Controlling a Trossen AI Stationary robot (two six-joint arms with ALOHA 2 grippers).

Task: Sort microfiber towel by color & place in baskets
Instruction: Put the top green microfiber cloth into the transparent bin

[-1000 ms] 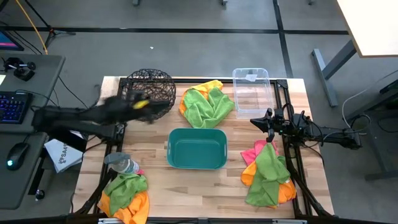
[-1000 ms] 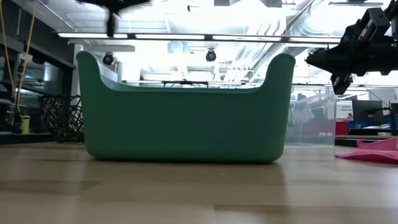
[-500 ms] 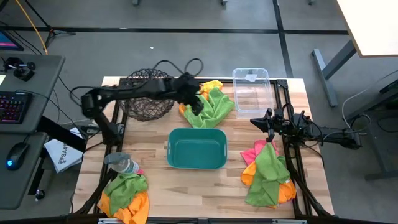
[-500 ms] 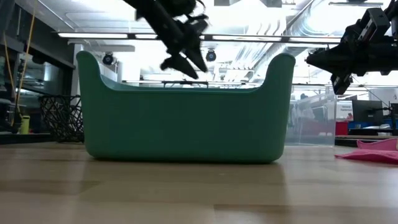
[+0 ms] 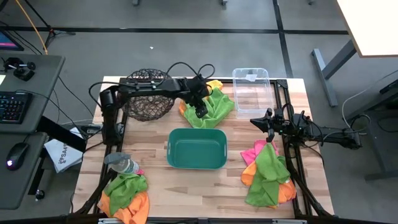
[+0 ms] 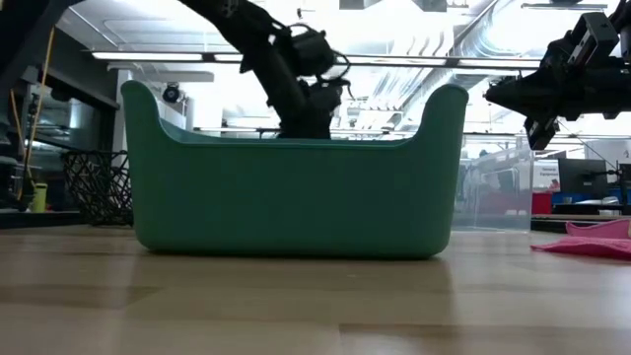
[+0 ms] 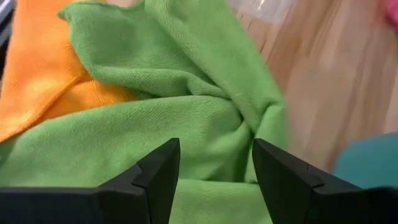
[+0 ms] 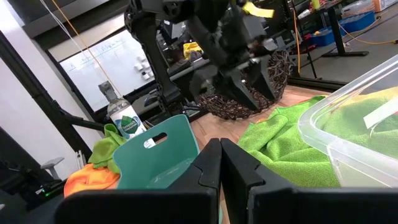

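Nearest the front edge of the table [image 5: 161,186], at the left corner, lies a heap of green and orange cloths [image 5: 125,194] with a clear bottle [image 5: 120,163] standing just beside it. At the right front lies another heap [image 5: 267,173], green on top of orange and pink, and its pink edge shows low at the right in the low view [image 6: 592,242]. Between the two heaps, in the middle of the table, stands the teal tub [image 5: 196,148], which fills most of the low view [image 6: 296,207].

Farther back on the right, the right gripper [image 5: 268,122] hangs above the far end of the right heap, its fingers [image 8: 208,163] pressed together with nothing between them. Across the far side stand the round wire basket [image 5: 148,94] at the left and the clear bin [image 5: 251,92] at the right. Between them lies a third heap, a green cloth [image 5: 211,107] over an orange one [image 5: 212,84]. The left gripper [image 5: 200,109] is down over this green cloth, just beyond the tub's far wall. Its fingers [image 7: 155,174] are partly open, with the bunched folds of the green cloth [image 7: 186,118] showing in the gap and the orange cloth [image 7: 43,74] off to one side. Whether the fingertips touch the cloth cannot be told.

Off the table to the left sit a desk with a keyboard [image 5: 13,106], a mouse [image 5: 18,153] and a white packet [image 5: 62,155].
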